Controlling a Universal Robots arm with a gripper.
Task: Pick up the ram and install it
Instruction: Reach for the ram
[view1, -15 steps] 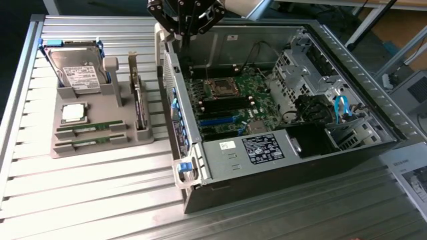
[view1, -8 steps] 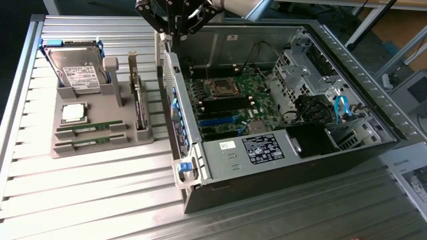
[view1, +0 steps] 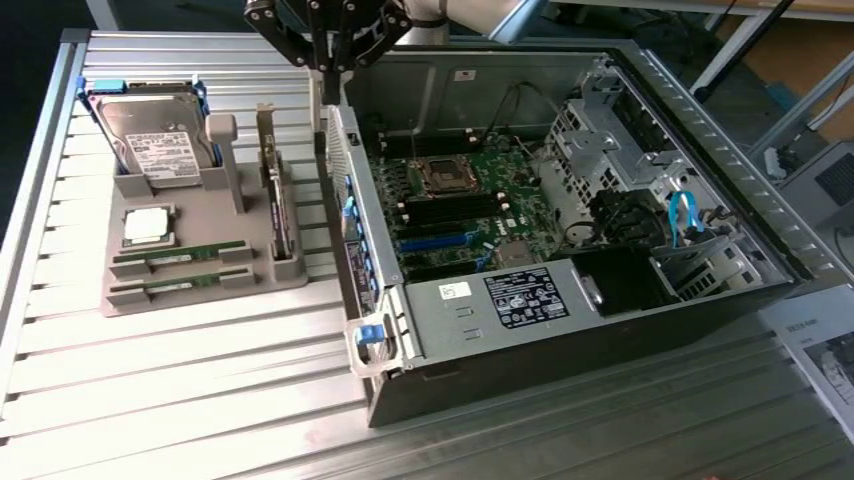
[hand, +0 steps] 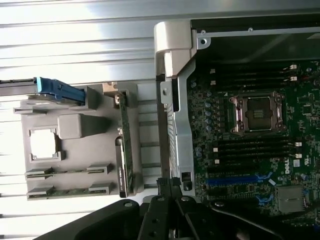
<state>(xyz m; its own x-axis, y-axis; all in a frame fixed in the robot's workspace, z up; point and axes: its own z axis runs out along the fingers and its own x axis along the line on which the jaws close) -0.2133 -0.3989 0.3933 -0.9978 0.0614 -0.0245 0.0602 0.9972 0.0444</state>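
Note:
Two rams stand on their long edges, side by side, in slots at the front of the grey holder (view1: 200, 215): one ram (view1: 180, 253) and a second ram (view1: 178, 286) nearer the table's front. In the wrist view they are the ram (hand: 67, 171) and its twin (hand: 67, 190). My gripper (view1: 324, 72) hangs high over the case's side wall, between the holder and the open computer case (view1: 574, 300). Its fingertips (hand: 169, 184) are pressed together with nothing between them. The motherboard (view1: 461, 205) lies exposed, with dark memory slots (hand: 250, 147) beside the empty processor socket (hand: 257, 114).
In the holder, a tall expansion card (view1: 276, 205) stands upright, a square silver processor chip (view1: 148, 225) lies flat, and a hard drive (view1: 151, 135) leans at the back. The slatted metal table (view1: 174, 390) runs to the front. A paper sheet (view1: 821, 350) lies at the exterior view's right.

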